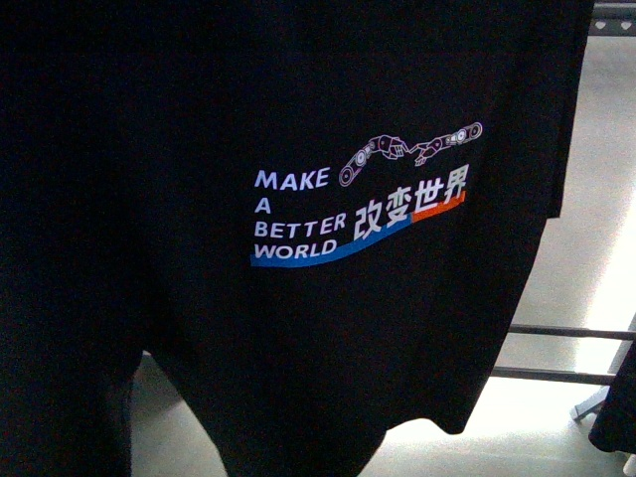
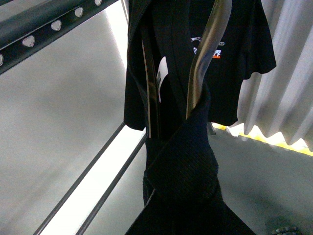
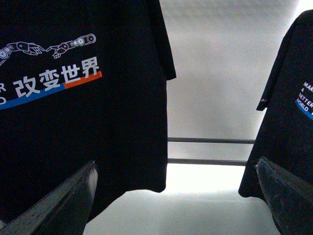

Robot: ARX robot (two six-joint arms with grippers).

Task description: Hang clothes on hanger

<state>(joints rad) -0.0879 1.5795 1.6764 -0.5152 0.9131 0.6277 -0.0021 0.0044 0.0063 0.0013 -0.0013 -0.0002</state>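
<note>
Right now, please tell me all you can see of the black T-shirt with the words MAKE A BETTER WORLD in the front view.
The black T-shirt hangs loose in the air and fills most of the front view. The cloth looks soft and matte. Its print shows white words, Chinese characters, a blue-orange stripe and outlined robot arms, tilted up to the right. The hem hangs free, touching nothing.

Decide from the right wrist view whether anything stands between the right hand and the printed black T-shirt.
Nothing visible does. The open right hand faces the T-shirt directly, with one finger showing in front of its lower edge. The rails run behind it, and a second shirt hangs off to the side.
</note>
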